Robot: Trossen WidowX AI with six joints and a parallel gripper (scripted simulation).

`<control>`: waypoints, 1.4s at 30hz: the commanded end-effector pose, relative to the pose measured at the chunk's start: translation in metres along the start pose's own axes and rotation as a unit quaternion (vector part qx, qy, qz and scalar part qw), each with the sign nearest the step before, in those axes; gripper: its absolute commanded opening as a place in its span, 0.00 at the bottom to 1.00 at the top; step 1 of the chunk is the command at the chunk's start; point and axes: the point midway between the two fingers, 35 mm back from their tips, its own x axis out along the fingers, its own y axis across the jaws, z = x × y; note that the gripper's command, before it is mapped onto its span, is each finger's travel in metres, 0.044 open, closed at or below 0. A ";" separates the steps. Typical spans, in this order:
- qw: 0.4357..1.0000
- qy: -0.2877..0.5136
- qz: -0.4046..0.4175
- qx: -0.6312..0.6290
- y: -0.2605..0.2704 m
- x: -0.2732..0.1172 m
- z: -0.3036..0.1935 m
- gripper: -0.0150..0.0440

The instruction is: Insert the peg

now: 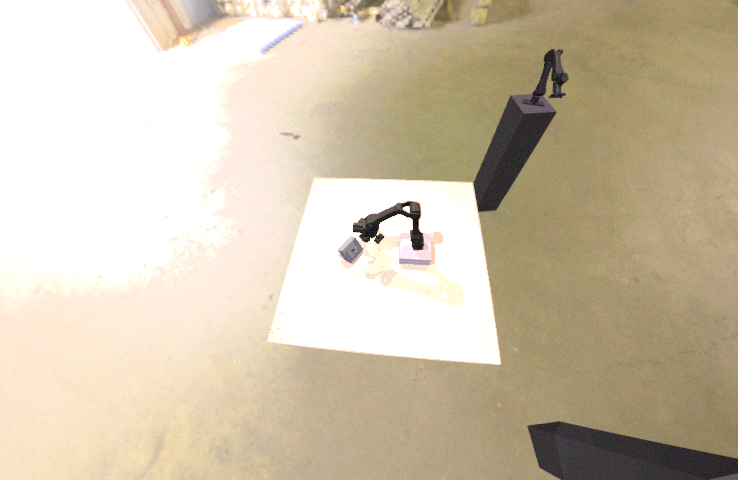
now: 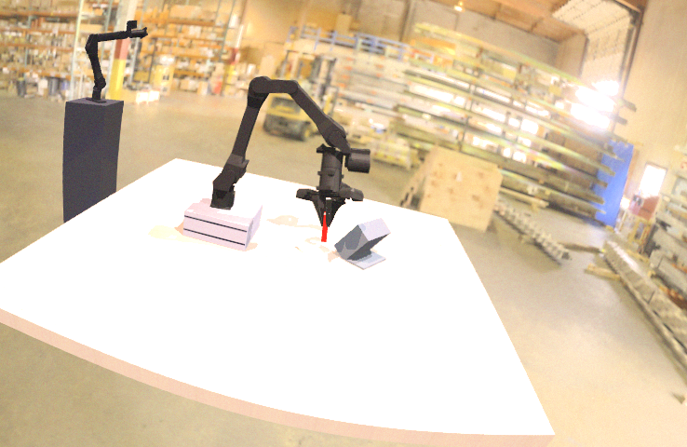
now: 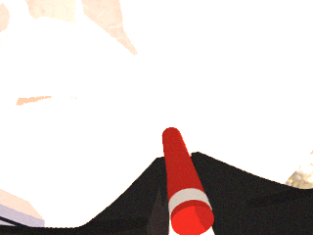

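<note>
One six-joint robot arm [image 1: 413, 210] [image 2: 248, 124], black, mounted on a pale lilac block [image 1: 415, 256] [image 2: 218, 223] with dark stripes along its side. One parallel-jaw gripper [image 2: 326, 223] [image 3: 178, 163], black, pointing down, its fingers pinching the peg. One peg [image 2: 324, 232] [image 3: 181, 168], red and round, with a pale band near its upper end; held near upright, lower end below the fingertips, outside the hole. One grey sloped panel block [image 1: 350, 249] [image 2: 362, 237] on a thin foot plate [image 2: 364, 260], to the right of the peg in the exterior view, near it and apart. One hole [image 1: 353, 250], dark, in the panel's face. One white table [image 1: 381, 316] [image 2: 281, 326], beneath these items. One second arm [image 1: 544, 76] [image 2: 95, 58], black, on a tall dark pedestal [image 1: 514, 147] [image 2: 91, 153] beyond the table, far left in the exterior view.
</note>
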 end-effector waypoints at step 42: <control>0.985 0.013 -0.093 -0.147 0.017 -0.021 0.045 0.25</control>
